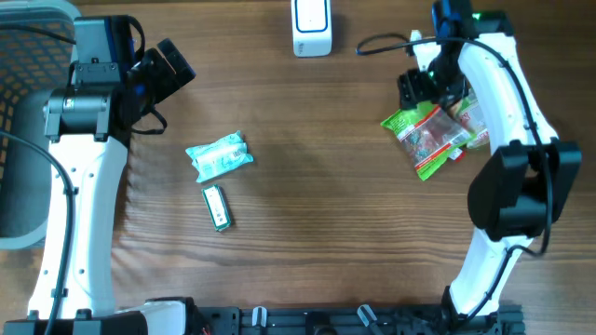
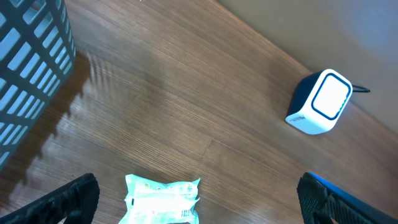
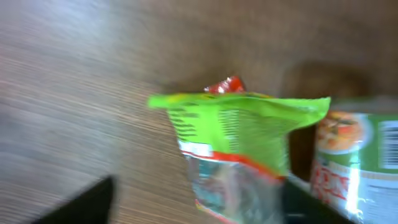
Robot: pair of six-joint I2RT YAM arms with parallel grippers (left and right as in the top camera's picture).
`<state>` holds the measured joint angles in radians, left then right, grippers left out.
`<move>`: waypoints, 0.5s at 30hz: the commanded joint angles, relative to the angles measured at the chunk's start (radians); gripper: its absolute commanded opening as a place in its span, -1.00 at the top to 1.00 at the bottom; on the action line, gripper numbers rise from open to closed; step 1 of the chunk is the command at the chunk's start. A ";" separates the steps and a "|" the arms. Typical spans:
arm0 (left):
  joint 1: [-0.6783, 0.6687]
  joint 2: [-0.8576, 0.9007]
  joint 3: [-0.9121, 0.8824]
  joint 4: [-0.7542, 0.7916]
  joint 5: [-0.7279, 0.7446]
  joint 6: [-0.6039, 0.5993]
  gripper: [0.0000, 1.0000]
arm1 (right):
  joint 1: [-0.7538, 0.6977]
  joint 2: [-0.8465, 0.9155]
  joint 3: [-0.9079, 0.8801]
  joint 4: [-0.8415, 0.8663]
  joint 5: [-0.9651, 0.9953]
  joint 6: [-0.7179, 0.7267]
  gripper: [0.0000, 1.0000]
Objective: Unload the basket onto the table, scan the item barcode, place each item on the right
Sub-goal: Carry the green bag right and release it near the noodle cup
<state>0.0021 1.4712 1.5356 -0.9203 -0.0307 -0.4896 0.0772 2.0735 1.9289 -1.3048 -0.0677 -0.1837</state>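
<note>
The white barcode scanner (image 1: 311,28) stands at the table's far edge and shows again as the scanner (image 2: 319,103) in the left wrist view. A green snack packet (image 1: 426,136) lies at the right on top of a second packet (image 1: 473,124). My right gripper (image 1: 424,90) hovers at its far end. In the blurred right wrist view the green packet (image 3: 242,134) lies between wide-apart fingers (image 3: 84,202), so the right gripper (image 3: 193,208) is open. My left gripper (image 2: 199,208) is open above a teal packet (image 2: 161,200).
The teal packet (image 1: 219,155) and a small green item (image 1: 217,207) lie left of centre. A slatted basket (image 1: 28,42) stands off the left edge, also seen as the basket (image 2: 31,74) in the left wrist view. The scanner's cable (image 1: 377,42) runs right.
</note>
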 commanded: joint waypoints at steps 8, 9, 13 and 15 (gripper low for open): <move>0.005 -0.018 0.015 0.002 0.004 0.019 -1.00 | 0.010 -0.092 -0.053 -0.082 -0.141 0.018 0.91; 0.005 -0.018 0.015 0.002 0.004 0.019 -1.00 | 0.010 -0.090 -0.077 -0.068 -0.114 0.034 0.91; 0.005 -0.018 0.015 0.002 0.004 0.019 -1.00 | 0.008 -0.085 -0.211 0.042 0.139 0.137 0.91; 0.005 -0.018 0.015 0.002 0.004 0.019 -1.00 | 0.007 -0.085 -0.272 0.117 0.245 0.187 0.91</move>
<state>0.0021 1.4712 1.5356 -0.9203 -0.0307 -0.4900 0.0845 1.9781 1.7485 -1.2613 -0.0597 -0.1104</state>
